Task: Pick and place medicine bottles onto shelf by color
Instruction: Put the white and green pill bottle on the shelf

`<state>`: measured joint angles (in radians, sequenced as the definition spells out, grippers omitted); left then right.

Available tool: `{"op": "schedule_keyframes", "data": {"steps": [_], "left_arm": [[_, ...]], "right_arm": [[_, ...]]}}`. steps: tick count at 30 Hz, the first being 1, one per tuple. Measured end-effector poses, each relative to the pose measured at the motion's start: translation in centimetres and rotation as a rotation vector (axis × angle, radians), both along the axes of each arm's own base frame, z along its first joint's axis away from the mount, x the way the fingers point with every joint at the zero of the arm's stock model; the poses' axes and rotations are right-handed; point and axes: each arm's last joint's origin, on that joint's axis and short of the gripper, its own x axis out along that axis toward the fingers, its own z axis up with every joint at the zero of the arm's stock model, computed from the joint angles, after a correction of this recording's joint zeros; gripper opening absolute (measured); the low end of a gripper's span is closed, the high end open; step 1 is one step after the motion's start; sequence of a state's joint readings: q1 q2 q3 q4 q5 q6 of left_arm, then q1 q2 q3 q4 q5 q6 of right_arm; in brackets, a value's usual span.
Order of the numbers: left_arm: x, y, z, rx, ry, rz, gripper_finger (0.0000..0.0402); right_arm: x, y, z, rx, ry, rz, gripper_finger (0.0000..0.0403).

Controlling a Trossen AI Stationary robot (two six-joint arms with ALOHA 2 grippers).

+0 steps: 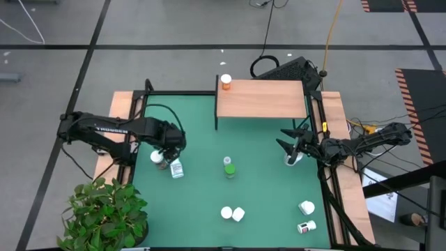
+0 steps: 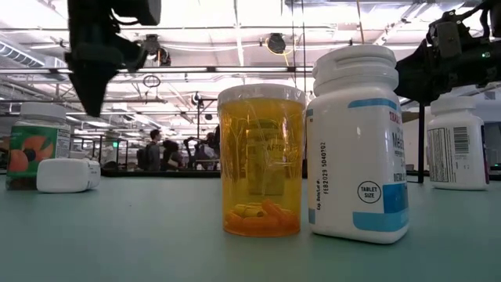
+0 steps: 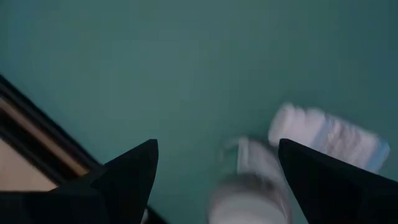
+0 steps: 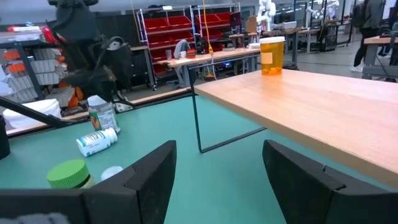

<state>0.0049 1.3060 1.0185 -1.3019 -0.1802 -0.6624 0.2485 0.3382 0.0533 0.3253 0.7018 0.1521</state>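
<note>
While the left gripper (image 1: 165, 155) hung wide open over a white bottle and a clear one at the mat's left, the right gripper (image 1: 288, 145) sat open near the shelf (image 1: 261, 98), which held one orange bottle (image 1: 226, 82).

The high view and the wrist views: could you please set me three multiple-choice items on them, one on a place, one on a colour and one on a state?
1. Where does the orange bottle stand?
A. on the shelf
B. on the mat
C. on the floor

2. What colour is the cap of the mid-mat bottle?
A. white
B. green
C. red

3. How are the fingers of the left gripper?
A. open
B. shut on a bottle
C. shut on nothing

Answers:
1. A, it stands at one corner of the board.
2. B, the cap shows green from above.
3. A, the left wrist view shows the two fingers wide apart.
</note>
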Motion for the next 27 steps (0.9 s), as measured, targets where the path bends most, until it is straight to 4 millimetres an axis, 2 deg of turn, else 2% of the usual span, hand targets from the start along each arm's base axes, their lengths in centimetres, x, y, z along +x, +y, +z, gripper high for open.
{"op": "schedule_keyframes", "data": {"steps": [8, 27], "left_arm": [[-0.3, -1.9, 0.2, -0.092, 0.022, -0.019, 0.0335], [-1.2, -4.2, 0.2, -0.017, 0.062, 0.0, 0.0335]], "right_arm": [[0.0, 0.0, 0.0, -0.007, 0.004, 0.001, 0.0236], [0.0, 0.1, 0.0, 0.0, 0.001, 0.026, 0.0236]]}}
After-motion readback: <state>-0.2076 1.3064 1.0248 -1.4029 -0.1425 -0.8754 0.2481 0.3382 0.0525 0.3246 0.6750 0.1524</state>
